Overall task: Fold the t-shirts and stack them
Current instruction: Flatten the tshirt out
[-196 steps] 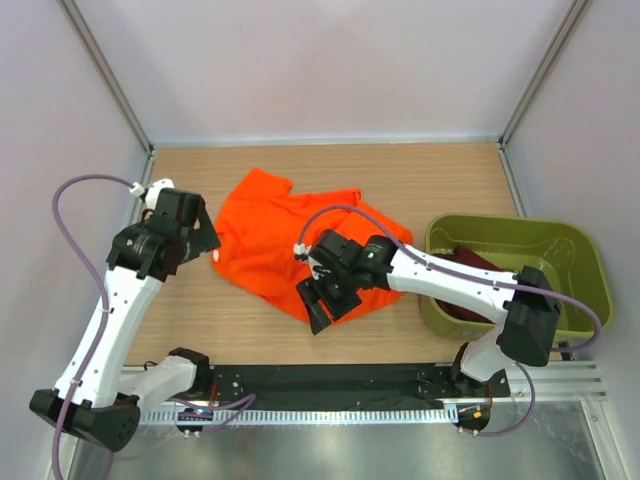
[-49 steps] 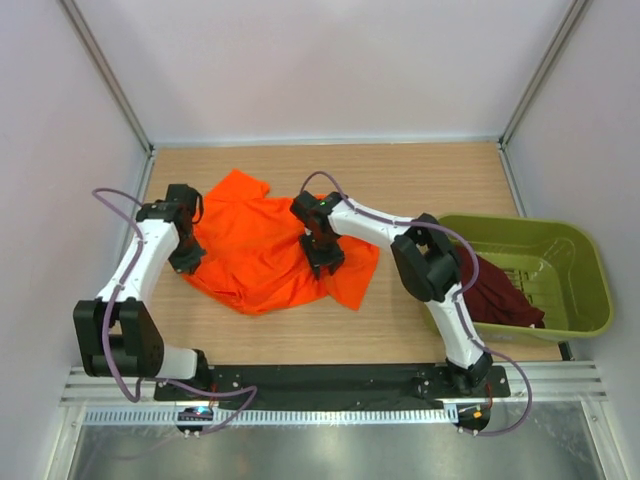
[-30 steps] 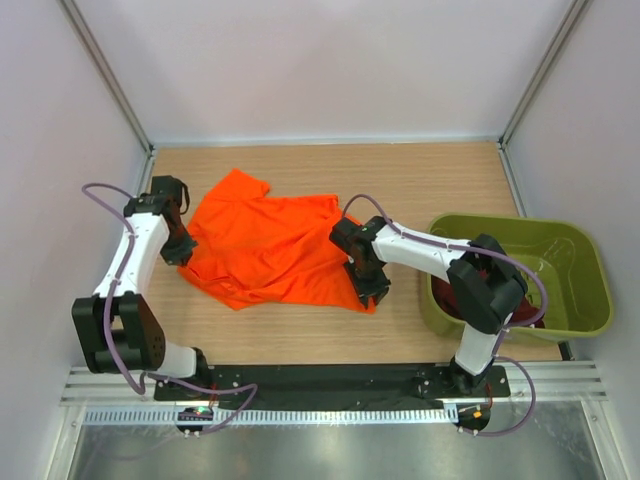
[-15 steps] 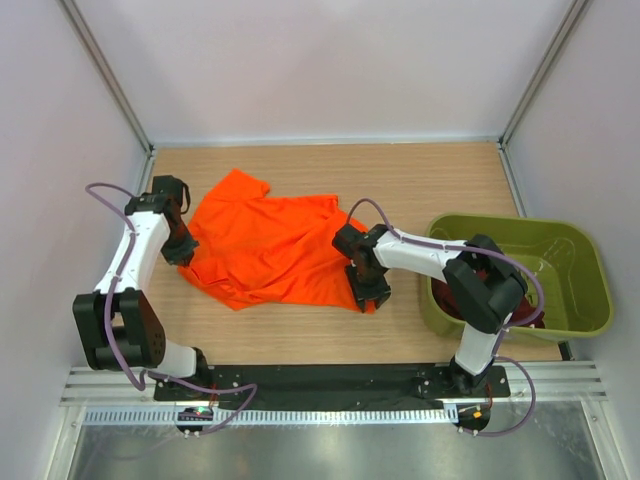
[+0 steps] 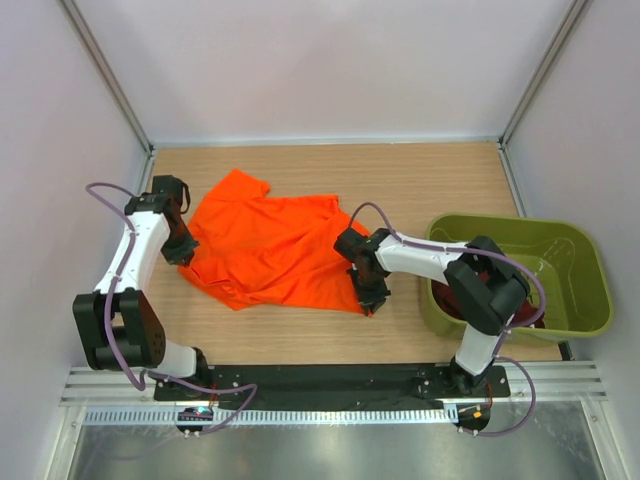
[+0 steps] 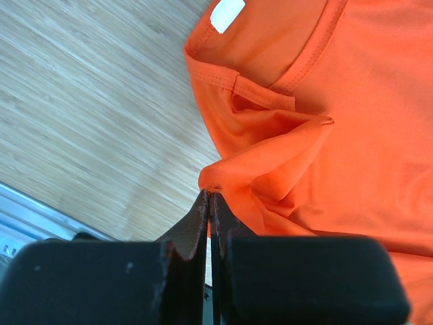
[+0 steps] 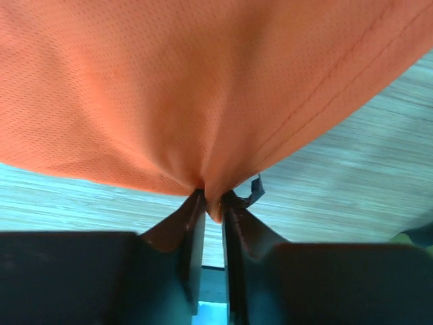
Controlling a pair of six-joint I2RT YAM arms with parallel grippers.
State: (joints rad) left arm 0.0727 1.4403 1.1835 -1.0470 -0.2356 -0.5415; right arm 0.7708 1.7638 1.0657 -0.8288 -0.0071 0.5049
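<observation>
The orange t-shirt [image 5: 270, 250] lies spread across the wooden table, collar towards the left. At the shirt's left edge my left gripper [image 5: 181, 251] is shut on a pinch of cloth; the left wrist view shows its tips [image 6: 208, 194] closed on a fold of the orange t-shirt [image 6: 338, 135] below the collar. My right gripper [image 5: 369, 298] is at the shirt's lower right corner. In the right wrist view its jaws [image 7: 214, 203] pinch a hanging tuck of the orange t-shirt [image 7: 203, 81]. The maroon t-shirt [image 5: 522, 318] sits in the tub, mostly hidden behind the right arm.
An olive-green plastic tub [image 5: 580, 262] stands at the right edge of the table. White walls close in the back and both sides. A black rail [image 5: 320, 380] carries the arm bases along the near edge.
Since the earliest frames the arms have drawn the spread orange t-shirt to the left. Over the last second the right gripper has closed tighter on the corner; the left is moving slowly.
</observation>
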